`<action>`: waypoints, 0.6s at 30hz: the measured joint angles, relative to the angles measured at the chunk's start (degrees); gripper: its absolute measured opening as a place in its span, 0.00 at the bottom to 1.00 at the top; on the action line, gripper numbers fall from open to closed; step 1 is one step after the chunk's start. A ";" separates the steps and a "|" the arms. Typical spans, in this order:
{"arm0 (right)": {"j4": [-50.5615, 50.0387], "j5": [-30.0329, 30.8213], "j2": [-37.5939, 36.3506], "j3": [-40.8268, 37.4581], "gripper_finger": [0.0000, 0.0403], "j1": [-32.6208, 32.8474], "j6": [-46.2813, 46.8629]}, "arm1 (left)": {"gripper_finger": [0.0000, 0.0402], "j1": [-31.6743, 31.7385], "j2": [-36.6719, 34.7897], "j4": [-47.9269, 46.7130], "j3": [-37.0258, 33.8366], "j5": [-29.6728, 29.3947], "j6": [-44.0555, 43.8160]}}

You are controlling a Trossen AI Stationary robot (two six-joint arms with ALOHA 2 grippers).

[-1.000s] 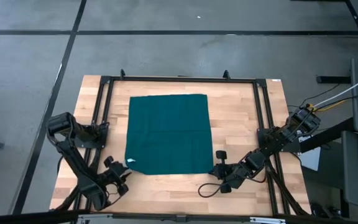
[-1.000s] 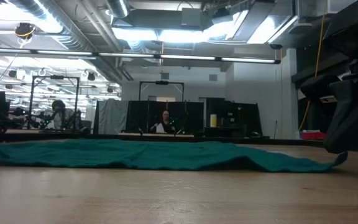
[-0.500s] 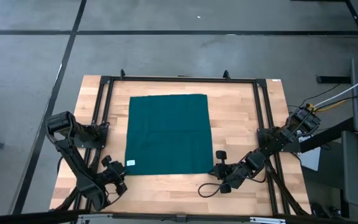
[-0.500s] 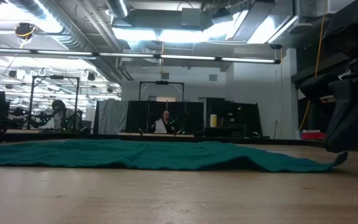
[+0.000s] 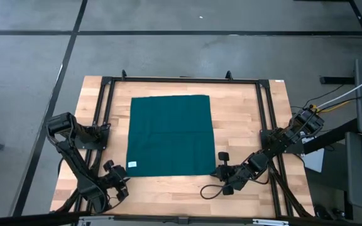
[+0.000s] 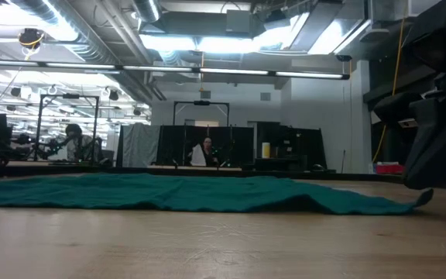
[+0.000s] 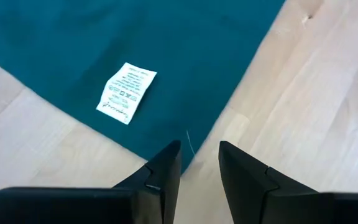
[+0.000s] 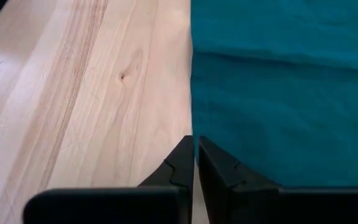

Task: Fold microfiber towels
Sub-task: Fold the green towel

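Grey concrete floor with dark seams surrounds the wooden desk (image 5: 237, 119), which carries a black metal frame (image 5: 181, 80) around its edges. Spread flat on the desk's middle lies the dark teal-green microfiber towel (image 5: 170, 134), roughly square, with its small white tag (image 7: 126, 92) lying on the cloth beside the near-left corner.

At that near-left corner sits the left hand (image 5: 115, 179), just off the cloth over bare wood; its two dark fingers (image 7: 163, 171) stand slightly parted with a clear gap, grasping nothing (a loose thread shows at the towel's edge in front of them). The right hand (image 5: 224, 172) rests at the towel's near-right corner, its fingers (image 8: 182, 163) pressed almost together right on the cloth's edge; whether any fabric is pinched between them I cannot tell. A black cable (image 5: 211, 190) loops on the desk just near of that hand.

Across the desk, the low view shows the towel as a low, gently rumpled band, with a workshop behind it where a seated person (image 6: 205, 153) is visible far off.
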 joint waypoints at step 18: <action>1.13 -0.10 0.00 0.00 0.02 0.02 0.00 | 0.25 1.36 0.02 5.77 -3.52 3.24 1.13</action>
